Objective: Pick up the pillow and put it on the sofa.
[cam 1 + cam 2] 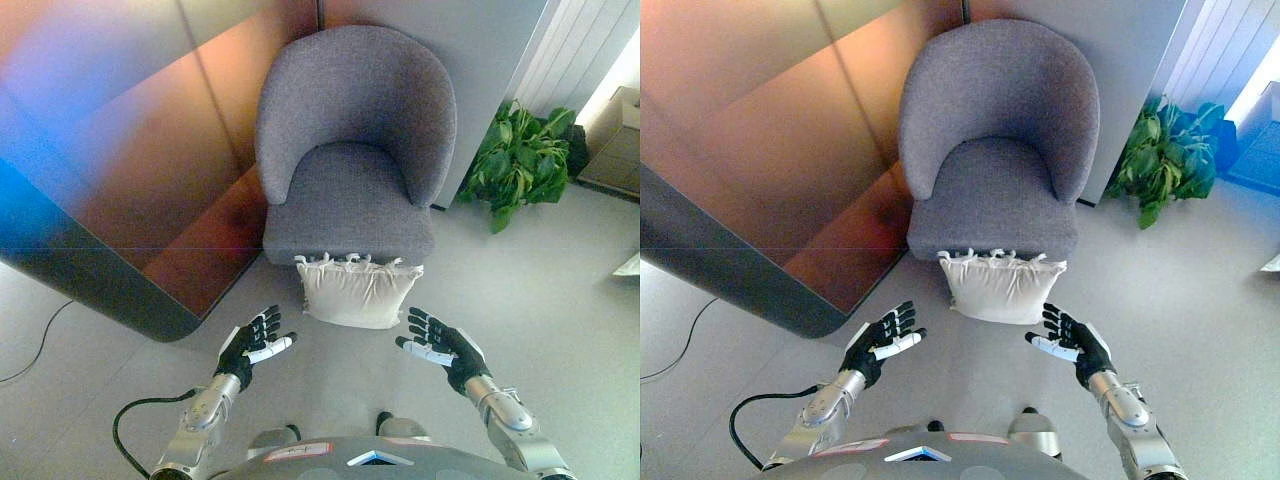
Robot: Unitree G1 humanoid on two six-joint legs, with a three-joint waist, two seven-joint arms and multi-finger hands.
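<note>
Left eye view: cream pillow point(358, 292) (frilled edge).

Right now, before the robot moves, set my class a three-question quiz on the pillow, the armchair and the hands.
1. True or false: the pillow already lies on the seat of the grey armchair.
2. Multiple choice: what stands on the floor to the right of the armchair? A) a green plant B) a lamp C) a basket
3. Fill in: the left hand and the right hand both have their fingers ____ and hold nothing.

Key
1. False: it stands on the floor against the armchair's front.
2. A, the green plant.
3. open
</note>
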